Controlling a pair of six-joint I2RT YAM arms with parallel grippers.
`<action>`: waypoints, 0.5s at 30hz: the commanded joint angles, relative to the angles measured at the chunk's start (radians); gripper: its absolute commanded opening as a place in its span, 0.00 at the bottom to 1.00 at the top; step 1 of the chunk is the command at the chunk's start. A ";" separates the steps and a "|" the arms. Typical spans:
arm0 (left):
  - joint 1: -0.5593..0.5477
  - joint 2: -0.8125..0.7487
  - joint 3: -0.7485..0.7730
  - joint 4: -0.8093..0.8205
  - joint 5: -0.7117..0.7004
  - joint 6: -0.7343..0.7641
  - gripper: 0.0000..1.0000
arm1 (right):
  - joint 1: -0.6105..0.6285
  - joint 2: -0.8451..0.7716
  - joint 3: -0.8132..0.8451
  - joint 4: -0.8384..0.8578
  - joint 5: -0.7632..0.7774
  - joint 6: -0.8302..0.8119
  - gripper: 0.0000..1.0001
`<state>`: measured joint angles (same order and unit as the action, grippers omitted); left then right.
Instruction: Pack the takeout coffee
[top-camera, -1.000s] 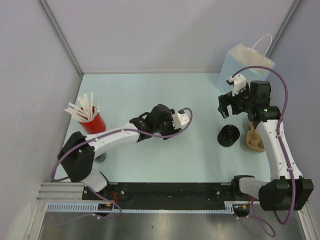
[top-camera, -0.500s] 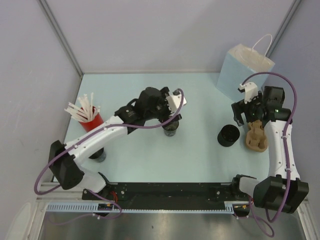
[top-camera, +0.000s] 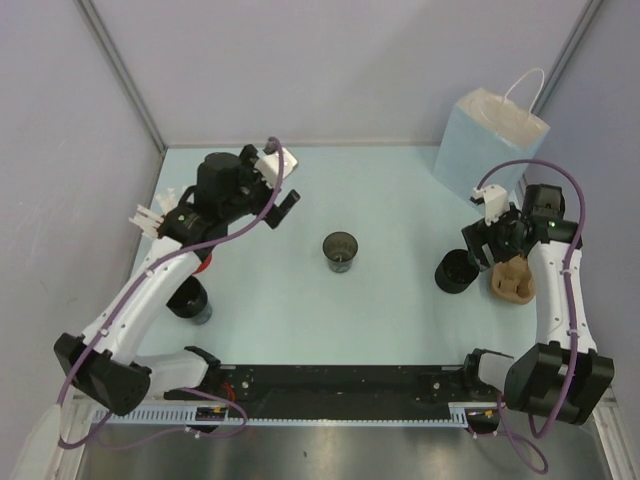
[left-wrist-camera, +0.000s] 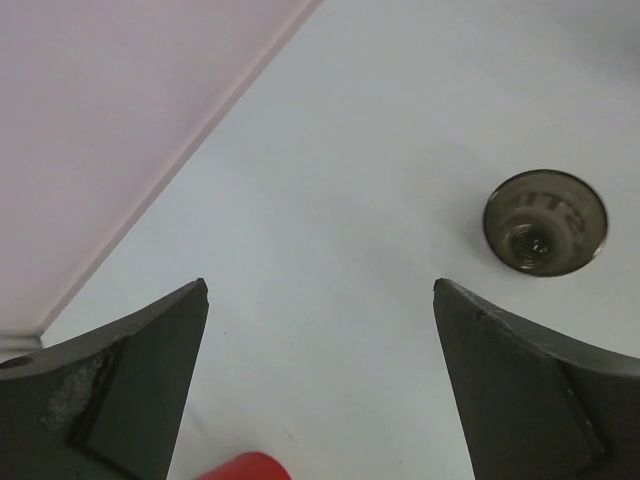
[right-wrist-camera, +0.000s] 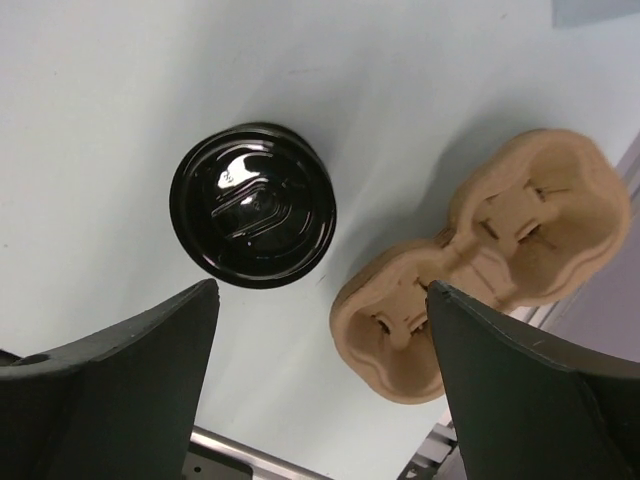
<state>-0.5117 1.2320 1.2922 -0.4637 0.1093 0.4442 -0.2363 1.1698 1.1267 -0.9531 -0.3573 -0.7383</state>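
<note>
The takeout coffee (top-camera: 457, 271) is a short black cup with a glossy black sip lid (right-wrist-camera: 253, 205), standing upright at the right of the table. My right gripper (top-camera: 482, 250) hovers just above it and the brown pulp carrier (right-wrist-camera: 480, 260). Its jaws are open, and the right gripper (right-wrist-camera: 321, 287) is empty, the cup and part of the carrier showing below between its fingers. My left gripper (top-camera: 285, 208) is raised at the far left, well away from the coffee. The left gripper (left-wrist-camera: 320, 283) is open and empty. The pale-blue paper bag (top-camera: 490, 140) stands at the far right corner.
A dark lidless cup (top-camera: 341, 250) stands upright alone mid-table and shows again as the lidless cup (left-wrist-camera: 545, 222) in the left wrist view. The red cup of straws (top-camera: 190, 250) is partly hidden under the left arm. Walls close in at left, back and right.
The left gripper opened, left the lidless cup standing mid-table and drew back up to the far left. The right gripper came down from beside the bag to over the lidded cup and carrier.
</note>
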 joint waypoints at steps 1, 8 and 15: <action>0.070 -0.094 -0.031 -0.049 0.012 -0.032 0.99 | -0.005 0.014 -0.053 0.025 -0.003 -0.018 0.88; 0.082 -0.132 -0.083 -0.032 0.033 -0.065 0.99 | 0.029 0.037 -0.105 0.157 0.034 0.056 0.82; 0.082 -0.132 -0.094 -0.023 0.040 -0.082 0.99 | 0.074 0.091 -0.140 0.244 0.076 0.088 0.70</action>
<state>-0.4355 1.1152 1.2060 -0.5037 0.1349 0.3943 -0.1833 1.2304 1.0058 -0.7937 -0.3183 -0.6834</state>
